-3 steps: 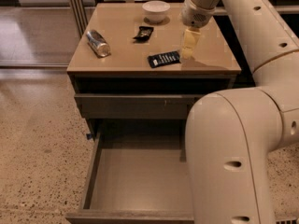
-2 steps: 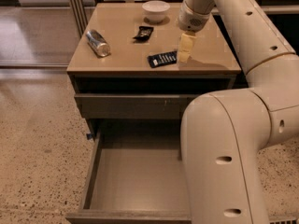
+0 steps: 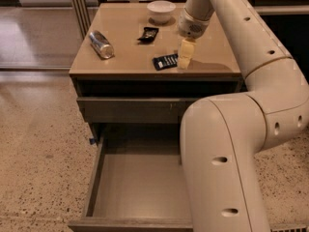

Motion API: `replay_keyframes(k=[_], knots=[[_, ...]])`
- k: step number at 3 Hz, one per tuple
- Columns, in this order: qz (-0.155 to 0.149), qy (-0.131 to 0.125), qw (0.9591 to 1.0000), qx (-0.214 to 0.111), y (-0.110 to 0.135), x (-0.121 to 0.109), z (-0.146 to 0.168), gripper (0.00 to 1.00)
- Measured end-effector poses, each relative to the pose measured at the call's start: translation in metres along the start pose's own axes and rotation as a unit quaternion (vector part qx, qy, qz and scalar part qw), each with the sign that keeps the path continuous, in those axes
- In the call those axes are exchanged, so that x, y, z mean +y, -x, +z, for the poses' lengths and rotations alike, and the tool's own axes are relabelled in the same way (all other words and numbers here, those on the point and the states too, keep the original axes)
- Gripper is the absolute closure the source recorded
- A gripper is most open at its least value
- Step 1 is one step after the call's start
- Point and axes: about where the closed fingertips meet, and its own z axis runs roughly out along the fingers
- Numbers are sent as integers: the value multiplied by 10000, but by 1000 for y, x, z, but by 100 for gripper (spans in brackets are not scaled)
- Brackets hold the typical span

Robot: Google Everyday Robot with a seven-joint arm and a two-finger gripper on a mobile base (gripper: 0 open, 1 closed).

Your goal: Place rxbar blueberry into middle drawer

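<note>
The rxbar blueberry (image 3: 164,61), a flat dark bar with white lettering, lies on the cabinet top near its front edge. My gripper (image 3: 184,59) hangs from the arm, pointing down, right at the bar's right end, low over the top. The bar lies flat and is not lifted. The middle drawer (image 3: 136,190) is pulled out wide below the cabinet. Its large rectangular tray has nothing in it, and my arm's big white link covers its right side.
On the cabinet top are a small black packet (image 3: 148,33), a white bowl (image 3: 161,8) at the back and a silver can (image 3: 101,44) lying at the left. A shut drawer front (image 3: 130,110) sits above the open drawer. Speckled floor lies to the left.
My gripper has moved left and down, from beside the bar to right against its right end. The bar and the drawer have not moved.
</note>
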Motion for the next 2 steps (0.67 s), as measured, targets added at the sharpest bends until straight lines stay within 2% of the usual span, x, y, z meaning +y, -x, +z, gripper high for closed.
replay_keyframes(k=[2], knots=[[-106,117,9999,-39,9,0,13,0]])
